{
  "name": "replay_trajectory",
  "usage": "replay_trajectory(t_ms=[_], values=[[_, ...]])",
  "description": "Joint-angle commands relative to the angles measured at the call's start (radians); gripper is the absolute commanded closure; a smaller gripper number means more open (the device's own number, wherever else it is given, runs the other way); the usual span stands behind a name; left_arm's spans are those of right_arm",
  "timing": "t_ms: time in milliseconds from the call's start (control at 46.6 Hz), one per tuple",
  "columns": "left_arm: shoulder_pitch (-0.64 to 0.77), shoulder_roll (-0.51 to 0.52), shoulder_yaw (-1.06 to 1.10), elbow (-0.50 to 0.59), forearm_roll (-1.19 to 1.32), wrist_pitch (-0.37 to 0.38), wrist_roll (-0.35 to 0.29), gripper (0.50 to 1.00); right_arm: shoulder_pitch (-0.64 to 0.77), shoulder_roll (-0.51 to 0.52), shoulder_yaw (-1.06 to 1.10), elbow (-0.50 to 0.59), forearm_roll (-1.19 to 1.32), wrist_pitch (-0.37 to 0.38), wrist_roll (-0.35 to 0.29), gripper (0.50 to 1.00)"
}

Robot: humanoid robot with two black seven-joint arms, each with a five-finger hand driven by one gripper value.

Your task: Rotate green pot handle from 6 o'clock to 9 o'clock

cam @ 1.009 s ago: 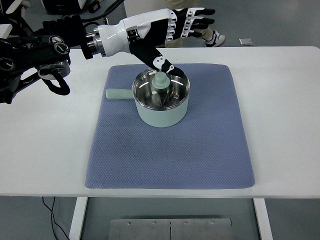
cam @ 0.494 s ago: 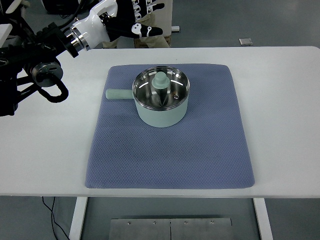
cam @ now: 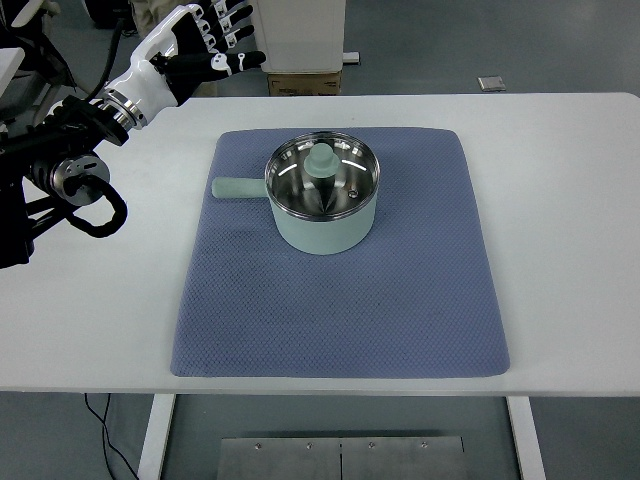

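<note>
A pale green pot (cam: 322, 225) with a glass lid and green knob (cam: 321, 161) stands on the blue mat (cam: 340, 300), toward its far half. Its handle (cam: 236, 187) points left, at 9 o'clock. My left hand (cam: 200, 42) is up at the far left corner of the table, well away from the pot, fingers spread and holding nothing. The left arm (cam: 70, 165) comes in along the left edge. The right arm does not show.
The mat lies on a white table (cam: 570, 220). A cardboard box (cam: 305, 80) and a white cabinet stand on the floor beyond the far edge. A small flat object (cam: 491, 84) lies on the floor at the back right.
My left hand has drawn back from the pot's far rim, up and to the left, past the table's far left corner. The pot and its handle have stayed put.
</note>
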Motion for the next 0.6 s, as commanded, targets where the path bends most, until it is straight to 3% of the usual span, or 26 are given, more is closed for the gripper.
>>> replay_trajectory(t_ms=[0,580], values=[[0.019,0.000,-0.005,0.006,-0.016,0.026,0.000,0.500,0.000,0.000,0.000,0.000,0.000,0.000,0.000,0.500],[0.177,-0.022,-0.138,0.010,-0.045,0.194,0.000,0.500,0.000,0.000,0.000,0.000,0.000,0.000,0.000,0.500]])
